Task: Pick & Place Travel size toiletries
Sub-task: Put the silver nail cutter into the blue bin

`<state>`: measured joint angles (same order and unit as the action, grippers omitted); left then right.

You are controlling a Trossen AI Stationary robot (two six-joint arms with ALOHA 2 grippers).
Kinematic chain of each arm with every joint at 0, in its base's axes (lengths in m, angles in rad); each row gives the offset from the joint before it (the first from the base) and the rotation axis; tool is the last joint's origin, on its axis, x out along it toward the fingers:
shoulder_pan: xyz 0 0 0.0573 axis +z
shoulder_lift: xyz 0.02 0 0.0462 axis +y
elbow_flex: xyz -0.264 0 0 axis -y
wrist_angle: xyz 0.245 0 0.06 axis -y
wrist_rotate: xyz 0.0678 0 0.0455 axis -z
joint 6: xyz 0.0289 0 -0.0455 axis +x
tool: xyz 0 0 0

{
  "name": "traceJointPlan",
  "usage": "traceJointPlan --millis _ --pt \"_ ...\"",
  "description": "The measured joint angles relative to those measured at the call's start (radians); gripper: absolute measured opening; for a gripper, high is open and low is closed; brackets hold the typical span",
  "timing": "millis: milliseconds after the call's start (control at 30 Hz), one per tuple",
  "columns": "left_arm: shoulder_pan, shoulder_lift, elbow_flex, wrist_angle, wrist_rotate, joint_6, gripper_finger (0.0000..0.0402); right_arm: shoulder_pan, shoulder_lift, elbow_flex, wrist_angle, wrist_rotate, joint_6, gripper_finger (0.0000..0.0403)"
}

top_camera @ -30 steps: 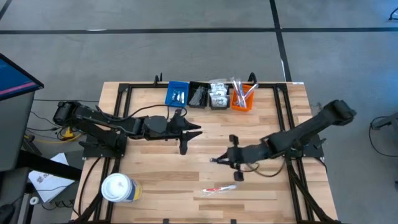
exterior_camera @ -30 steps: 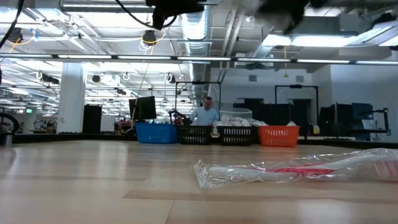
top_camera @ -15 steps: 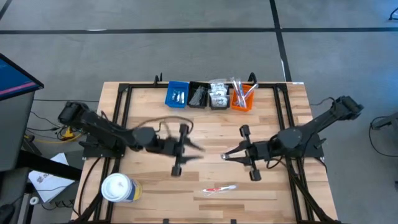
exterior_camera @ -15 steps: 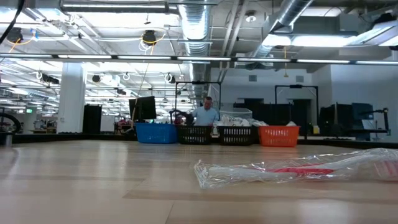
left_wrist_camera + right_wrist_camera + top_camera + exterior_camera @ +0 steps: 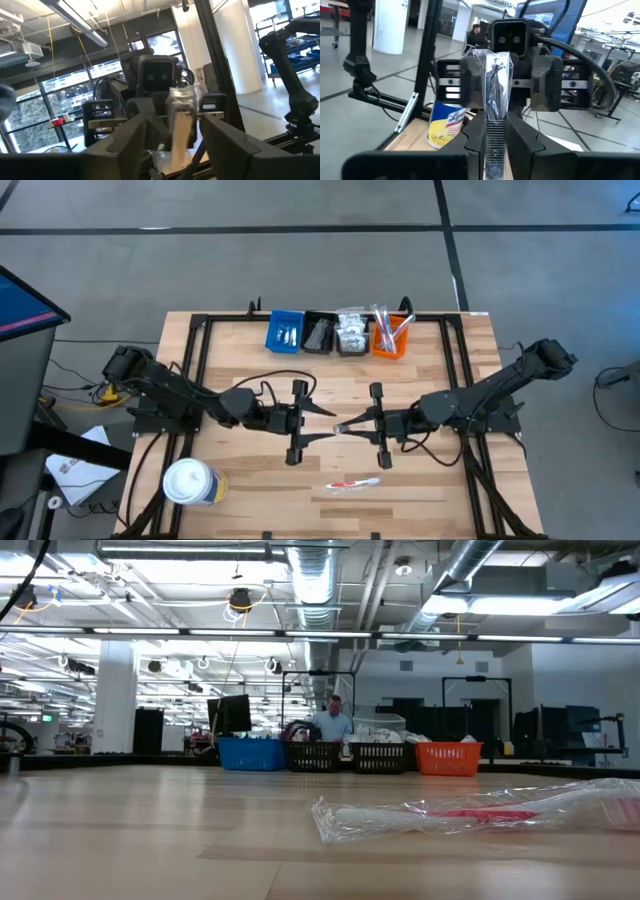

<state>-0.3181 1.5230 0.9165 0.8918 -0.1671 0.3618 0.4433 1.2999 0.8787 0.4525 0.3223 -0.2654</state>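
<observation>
Right pincer: at mid-surface, tip to tip with the other arm; its fingers are clamped together on a wrapped comb, which stands out between them toward the opposite pincer.
Left pincer: facing the right one, fingers apart on either side of the comb's far end (whether they touch it yet cannot be told); judged to be a hand-over in progress.
Bins: a row of four at the far edge of the surface, blue, black, a third heaped with clear sachets, and orange; each already holds items, the orange one with sticks standing up.
Loose item: one clear sachet with a red stick lies flat near the front edge, well apart from both pincers.
Done: most toiletries appear sorted into the bins.
Left: the held comb to be placed, then the sachet by the front edge.
Other: white tub with yellow label at the front left corner (not part of the job).
Hidden: neither pincer shows in the low view; bin contents too small to count; a person stands beyond the bins.
</observation>
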Motion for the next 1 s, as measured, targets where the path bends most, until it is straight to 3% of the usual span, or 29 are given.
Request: traceJointPlan --millis 200,367,567,1000 --pt "0.008 0.000 0.000 -0.005 -0.013 0.000 0.0250 -0.012 -0.001 0.000 -0.022 0.052 -0.007 0.0047" --pt "0.031 0.014 0.000 -0.003 -0.016 -0.031 0.0266 -0.012 -0.001 0.000 -0.011 0.072 -0.023 0.0047" --pt "0.060 0.024 0.000 -0.002 -0.014 -0.101 0.0249 -0.018 -0.002 0.000 0.000 0.076 -0.033 0.0047" --pt "0.055 0.024 0.000 0.017 0.042 -0.106 0.0173 -0.022 -0.001 0.000 -0.011 0.075 -0.033 0.0047"
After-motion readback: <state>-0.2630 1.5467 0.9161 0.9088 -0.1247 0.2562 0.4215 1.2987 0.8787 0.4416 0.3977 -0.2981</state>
